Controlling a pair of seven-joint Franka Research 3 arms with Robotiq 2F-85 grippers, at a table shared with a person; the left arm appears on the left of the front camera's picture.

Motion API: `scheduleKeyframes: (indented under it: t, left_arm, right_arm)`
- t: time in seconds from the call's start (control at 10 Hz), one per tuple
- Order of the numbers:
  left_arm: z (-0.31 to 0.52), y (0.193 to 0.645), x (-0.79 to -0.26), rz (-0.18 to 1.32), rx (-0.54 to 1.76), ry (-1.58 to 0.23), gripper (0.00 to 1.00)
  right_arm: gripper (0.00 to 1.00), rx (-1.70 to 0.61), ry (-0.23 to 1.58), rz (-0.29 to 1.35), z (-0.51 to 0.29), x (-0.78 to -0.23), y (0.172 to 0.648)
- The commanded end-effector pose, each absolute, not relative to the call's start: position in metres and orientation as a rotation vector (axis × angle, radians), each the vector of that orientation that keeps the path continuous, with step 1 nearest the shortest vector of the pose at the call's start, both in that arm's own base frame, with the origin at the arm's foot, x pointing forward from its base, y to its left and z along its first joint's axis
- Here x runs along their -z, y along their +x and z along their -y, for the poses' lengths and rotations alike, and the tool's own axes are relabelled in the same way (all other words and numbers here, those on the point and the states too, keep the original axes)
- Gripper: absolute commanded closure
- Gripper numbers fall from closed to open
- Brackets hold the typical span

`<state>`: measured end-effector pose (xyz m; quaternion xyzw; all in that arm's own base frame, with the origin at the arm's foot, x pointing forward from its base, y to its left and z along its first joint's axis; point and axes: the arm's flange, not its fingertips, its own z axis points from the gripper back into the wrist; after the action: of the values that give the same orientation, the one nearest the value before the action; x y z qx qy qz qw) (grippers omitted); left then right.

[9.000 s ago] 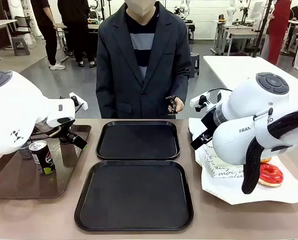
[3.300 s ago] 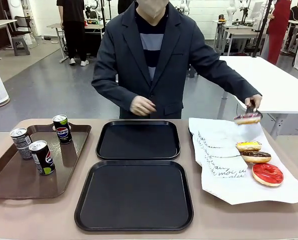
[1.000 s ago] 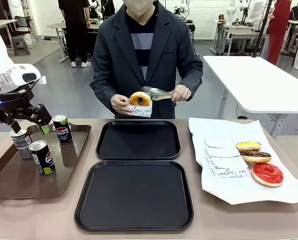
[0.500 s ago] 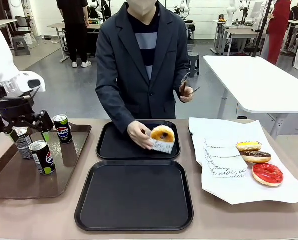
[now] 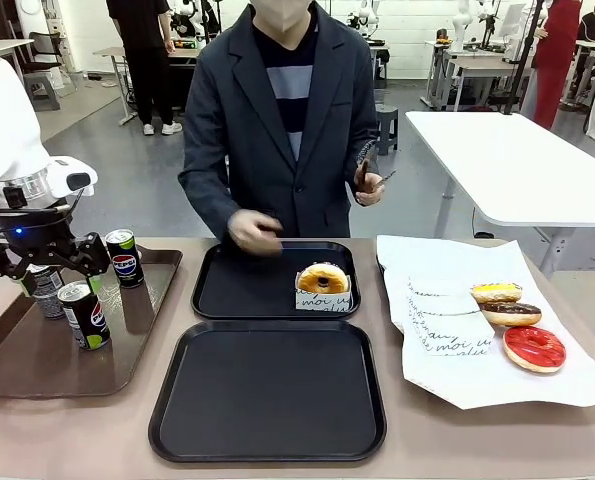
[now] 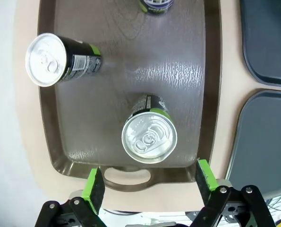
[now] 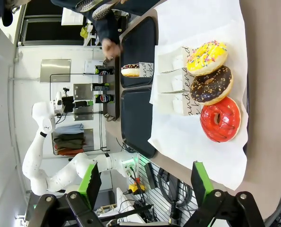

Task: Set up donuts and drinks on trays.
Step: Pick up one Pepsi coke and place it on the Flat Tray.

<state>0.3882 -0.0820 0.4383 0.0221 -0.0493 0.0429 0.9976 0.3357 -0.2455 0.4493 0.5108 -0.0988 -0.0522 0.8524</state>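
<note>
A boxed dark-glazed donut (image 5: 323,283) (image 7: 131,70) rests on the far black tray (image 5: 237,290), at its right side. The near black tray (image 5: 267,390) holds nothing. Three Pepsi cans stand on the brown tray (image 5: 37,360): one at the back (image 5: 125,258), one in front (image 5: 84,314) and one partly hidden (image 5: 43,288). My left gripper (image 5: 57,282) (image 6: 149,182) hangs open above the cans, over the front can (image 6: 149,137). My right gripper (image 7: 146,183) is open high beside the yellow (image 7: 207,57), chocolate (image 7: 211,85) and red (image 7: 220,119) donuts.
The three loose donuts lie on a white paper sheet (image 5: 447,370) at the right, next to flat printed boxes (image 7: 178,80). The person's free hand (image 5: 252,232) hovers behind the far tray; the other hand holds tongs (image 5: 369,175) at chest height.
The person set the boxed donut down on the far tray and drew the hand back. My left gripper rose a little over the cans.
</note>
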Motion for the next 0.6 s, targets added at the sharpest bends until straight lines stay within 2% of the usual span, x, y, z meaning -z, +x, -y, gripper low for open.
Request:
scheduleKeyframes:
  t: [0.0,0.5]
  left_arm:
    - [0.081,0.391,-0.428,0.151,-0.037,0.07,0.0]
    - [0.073,0.411,-0.406,0.124,-0.009,0.019,0.0]
  right_arm:
    - [0.0,0.108,1.083,0.207,0.246,-0.45,0.334]
    - [0.0,0.108,1.083,0.207,0.246,-0.45,0.334]
